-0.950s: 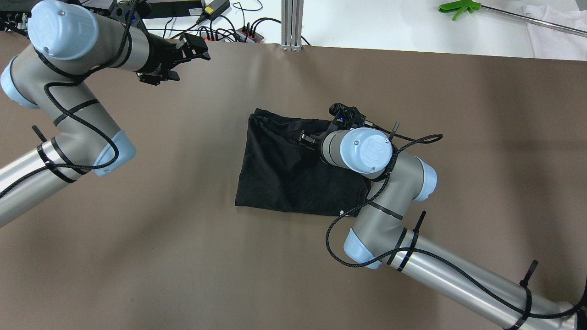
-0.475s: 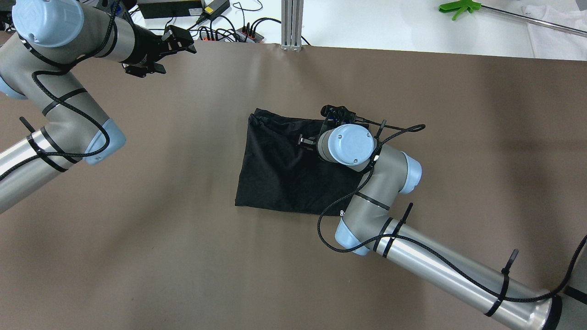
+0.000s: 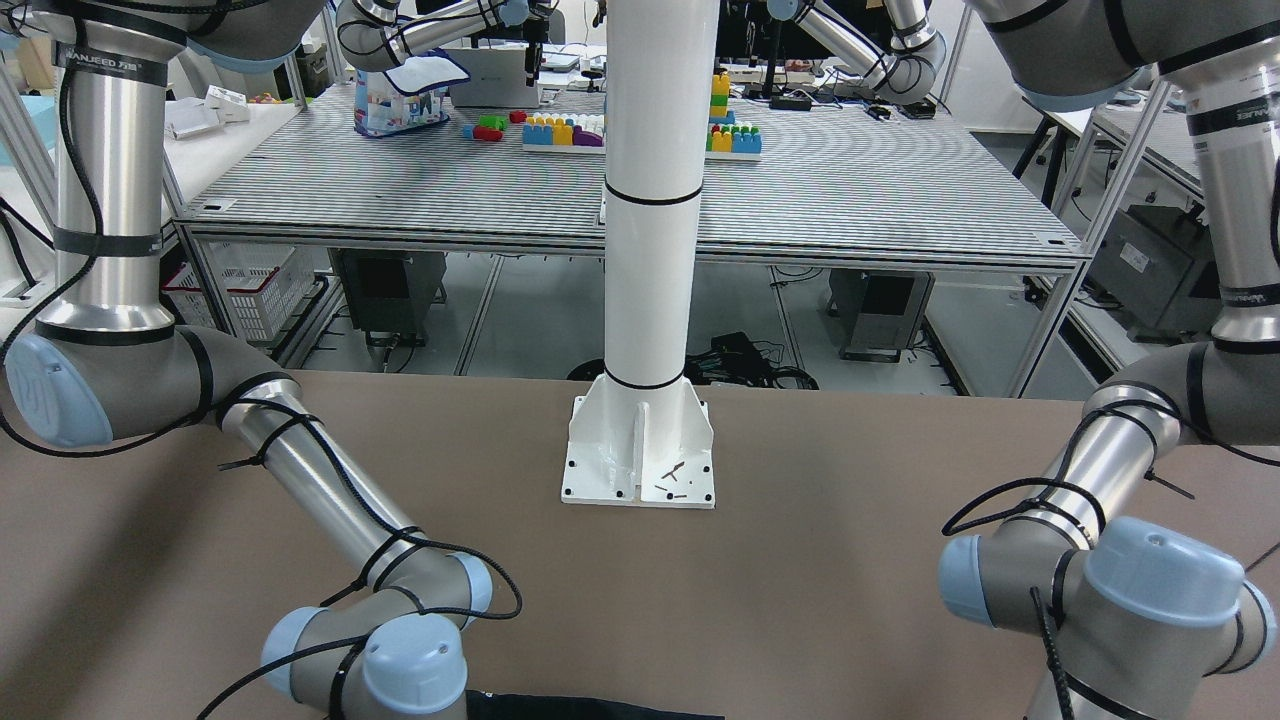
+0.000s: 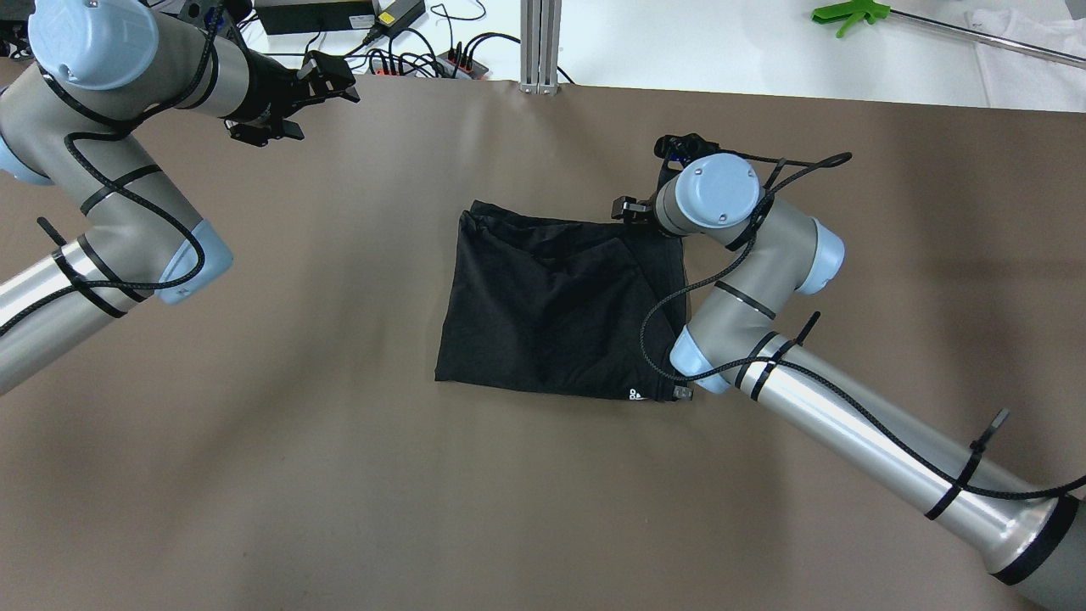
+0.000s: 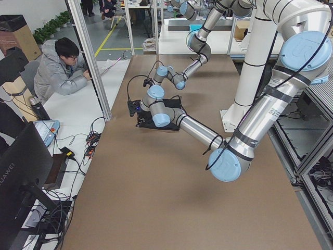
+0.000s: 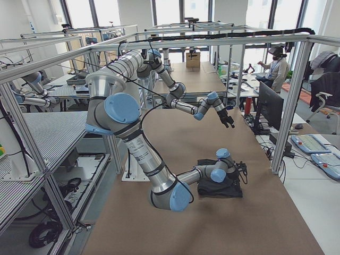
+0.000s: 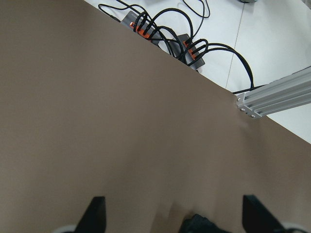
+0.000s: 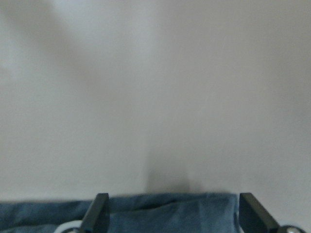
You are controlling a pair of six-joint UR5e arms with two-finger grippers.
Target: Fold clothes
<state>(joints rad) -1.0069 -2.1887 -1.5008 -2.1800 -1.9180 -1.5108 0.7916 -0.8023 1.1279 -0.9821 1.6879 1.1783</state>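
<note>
Black fingers (image 8: 99, 216) of the right gripper (image 8: 175, 216) stand apart and hold nothing. Between them only the edge of the cloth (image 4: 543, 305) shows, with bare table (image 4: 254, 475) beyond it. Half a second ago this gripper was over the middle of the cloth; now it has moved out to the far right corner, low at the edge. The cloth has kept its outline: a compact dark rectangle in the middle of the table, with a diagonal crease across its right part. I judge that one fold is laid down and the gripper is going for a new hold at that corner. The left gripper (image 7: 174, 211) is also spread and empty, over bare table near the far left edge, well apart from the cloth. Counted: one cloth, two grippers, one white pillar (image 3: 650, 250).
</note>
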